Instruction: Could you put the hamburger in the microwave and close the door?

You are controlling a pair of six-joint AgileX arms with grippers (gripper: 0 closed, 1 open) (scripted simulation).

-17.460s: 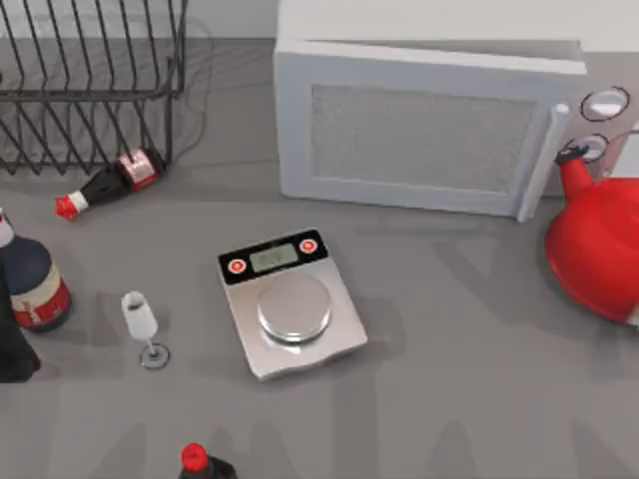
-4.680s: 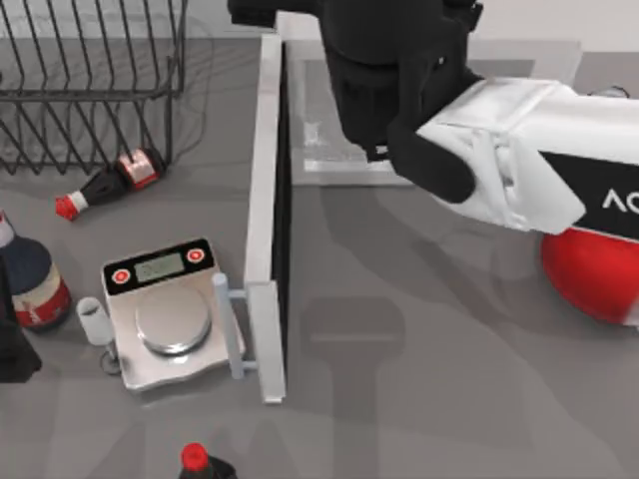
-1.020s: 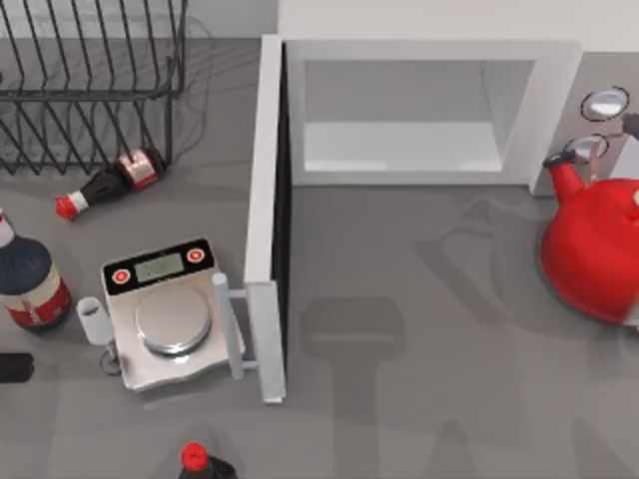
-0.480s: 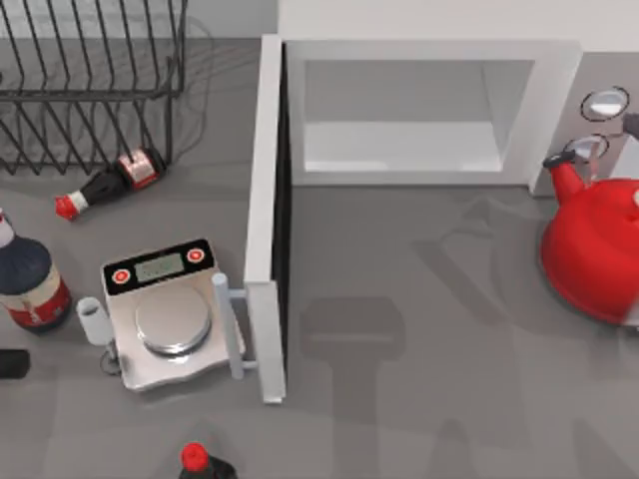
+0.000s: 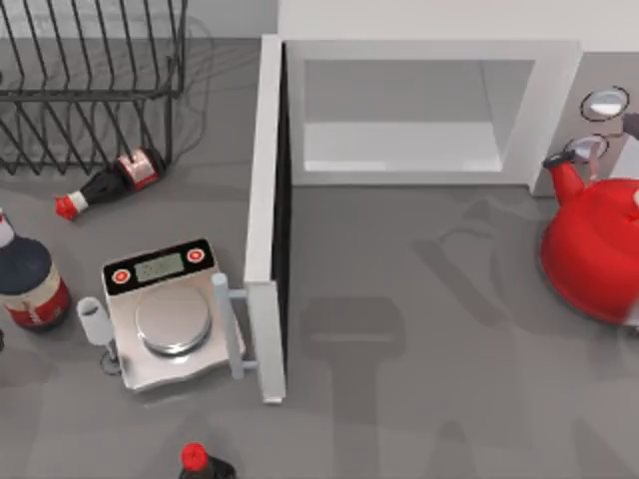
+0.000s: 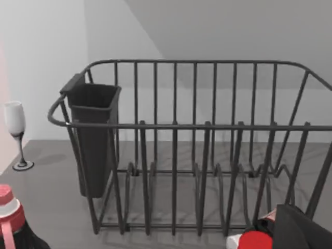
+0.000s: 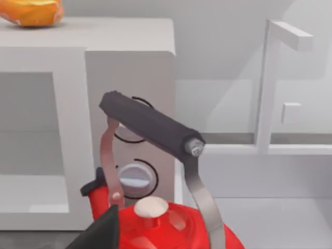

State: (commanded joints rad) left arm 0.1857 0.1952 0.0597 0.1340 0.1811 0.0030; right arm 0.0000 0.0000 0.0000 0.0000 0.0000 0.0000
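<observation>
The microwave (image 5: 559,110) stands at the back of the table with its door (image 5: 265,200) swung wide, seen edge-on from above along the left side of the opening, so the pale floor of the cavity (image 5: 399,145) lies open to view. The door's bar handle (image 5: 226,324) points left and sits right against the silver kitchen scale (image 5: 170,324), and a small wine glass (image 5: 92,319) stands just beside the scale's far side. The hamburger (image 7: 31,11), an orange-brown bun, rests on the microwave's roof, above the cavity, as the right wrist view shows it. That view looks past the red kettle (image 7: 171,223) and its black grip (image 7: 150,127) towards the two dials (image 7: 136,179); from above, the kettle stands just in front of the dial panel, at the table's right. The left wrist view faces the wire dish rack (image 6: 197,145) with its dark cutlery cup (image 6: 96,135). A cola bottle (image 5: 110,185) lies on its side by the rack, and another (image 5: 30,279) stands upright at the left edge.
</observation>
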